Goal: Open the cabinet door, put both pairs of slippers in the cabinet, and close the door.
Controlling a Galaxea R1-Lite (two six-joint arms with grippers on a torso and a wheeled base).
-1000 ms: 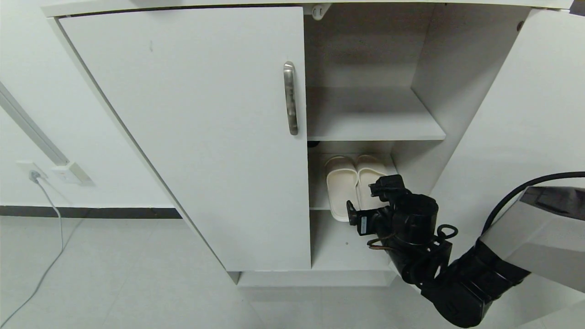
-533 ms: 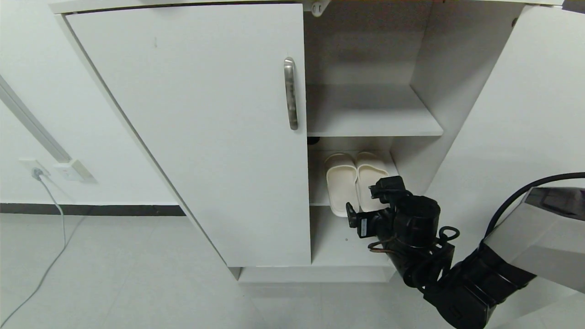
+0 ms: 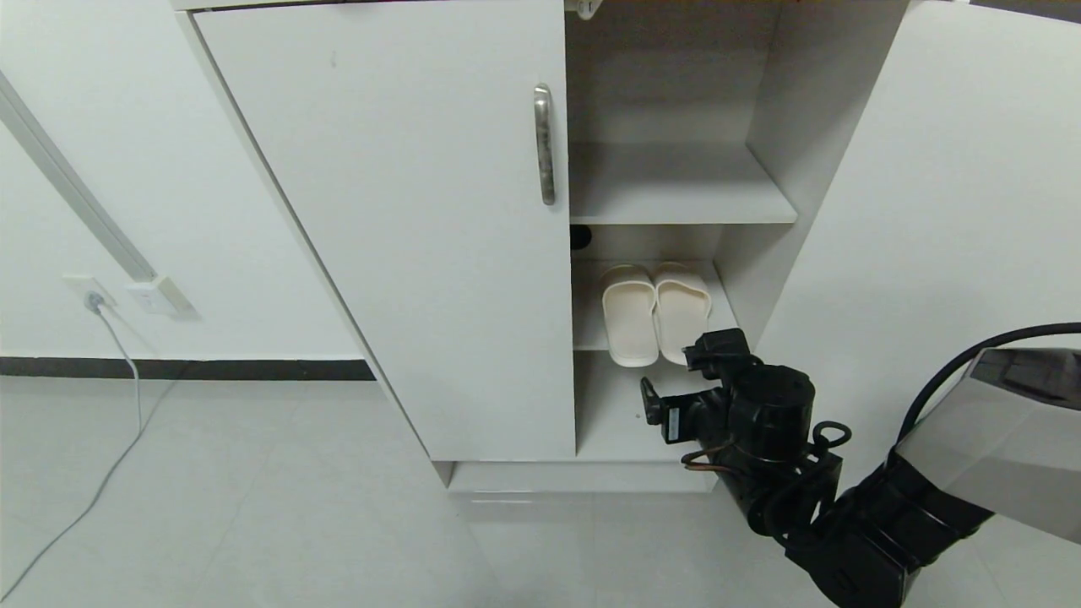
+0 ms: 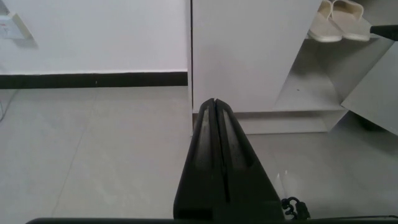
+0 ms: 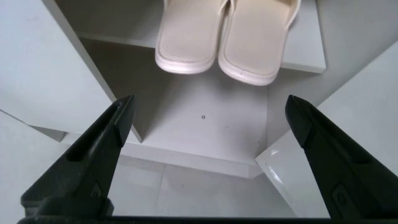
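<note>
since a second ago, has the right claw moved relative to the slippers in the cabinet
Yes. The right claw has drawn back out of the cabinet, farther from the slippers.

The cabinet door (image 3: 405,228) is finished in smooth, matt white laminate. Its handle (image 3: 545,143) is formed of brushed metal. The slippers (image 3: 654,311) are moulded in matt cream foam with finely textured insoles. The floor (image 3: 253,507) is laid in glossy tile.
</note>
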